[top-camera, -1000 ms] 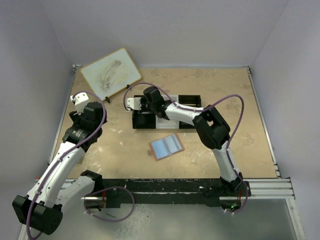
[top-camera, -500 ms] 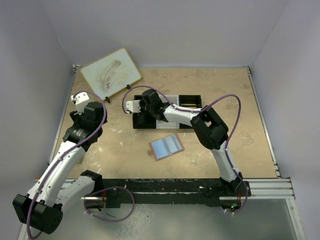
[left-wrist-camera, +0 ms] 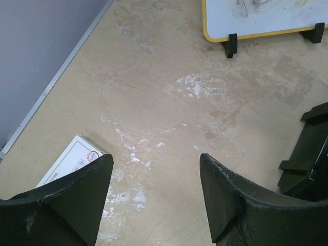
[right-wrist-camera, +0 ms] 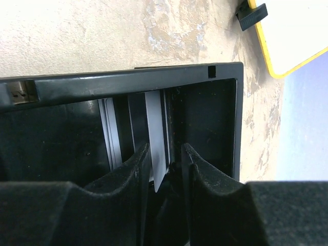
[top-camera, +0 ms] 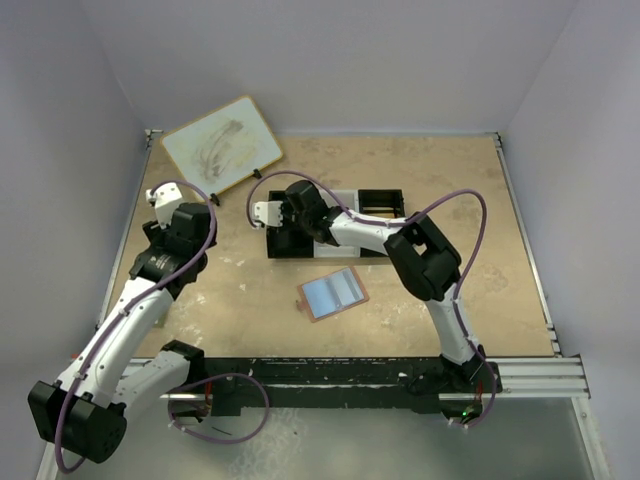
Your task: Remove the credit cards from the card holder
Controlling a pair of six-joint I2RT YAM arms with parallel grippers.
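Tan tabletop (top-camera: 480,250), scuffed and smeared with white, edged by metal rails at left, right and near sides. Carries at the far-left corner a white board (top-camera: 221,147) with a wooden rim, propped on black feet (left-wrist-camera: 230,45); at centre-far a black tray (top-camera: 380,192) with a white middle compartment; just in front of that, apart from it, an open brown card holder (top-camera: 333,293), grey-blue inside facing up. Holds also, near the left edge, a white printed box (left-wrist-camera: 69,164) lying flat.
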